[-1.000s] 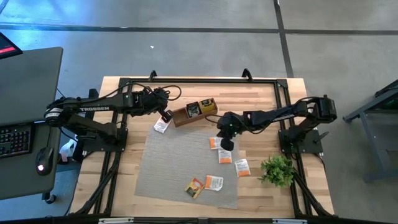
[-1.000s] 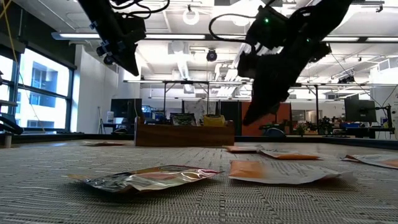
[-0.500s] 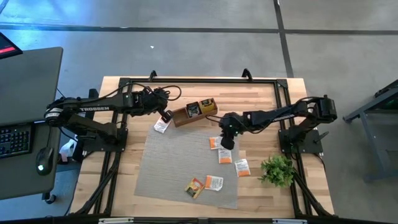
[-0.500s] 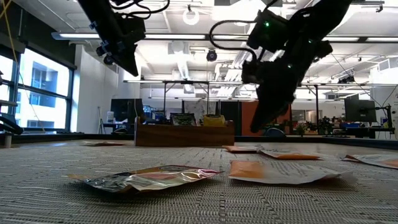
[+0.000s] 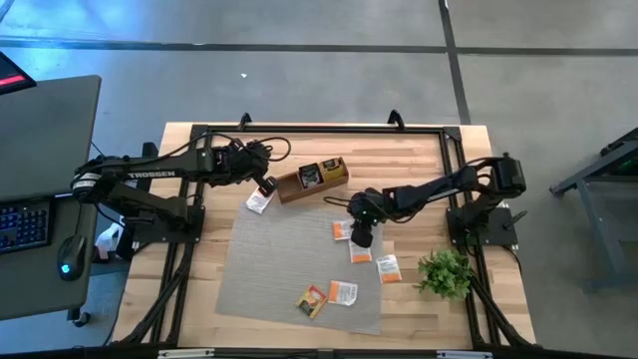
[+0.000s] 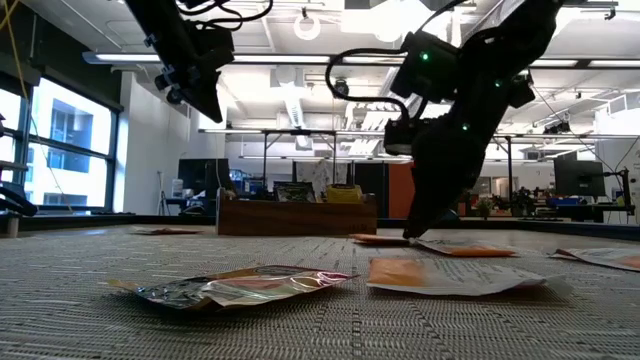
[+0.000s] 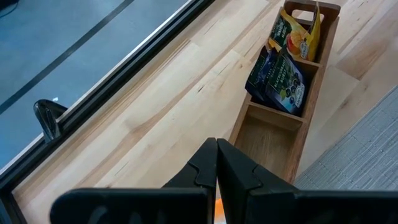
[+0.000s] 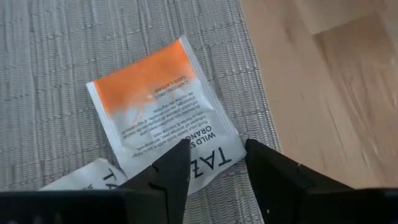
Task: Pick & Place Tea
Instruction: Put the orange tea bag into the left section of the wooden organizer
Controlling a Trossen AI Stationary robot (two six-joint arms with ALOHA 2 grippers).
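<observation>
Table (image 5: pixel 419 150), light wood, w/ grey woven mat (image 5: pixel 289 259); open-plan room behind, ceiling strip lights; right gripper (image 5: pixel 361 237) has dropped from above to mat level over white-orange tea sachet (image 8: pixel 163 115), fingers now spread either side, not yet pinching — judged pick about to start; other sachets (image 5: pixel 343 292) loose on mat; wooden box (image 5: pixel 311 179) holds several; left gripper (image 5: pixel 267 186) waits beside box, fingers pressed together, empty.

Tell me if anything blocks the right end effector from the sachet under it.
Nothing visible does. The right end effector hangs open directly over the orange-and-white sachet, which lies flat on the mat, its top bare.
</observation>
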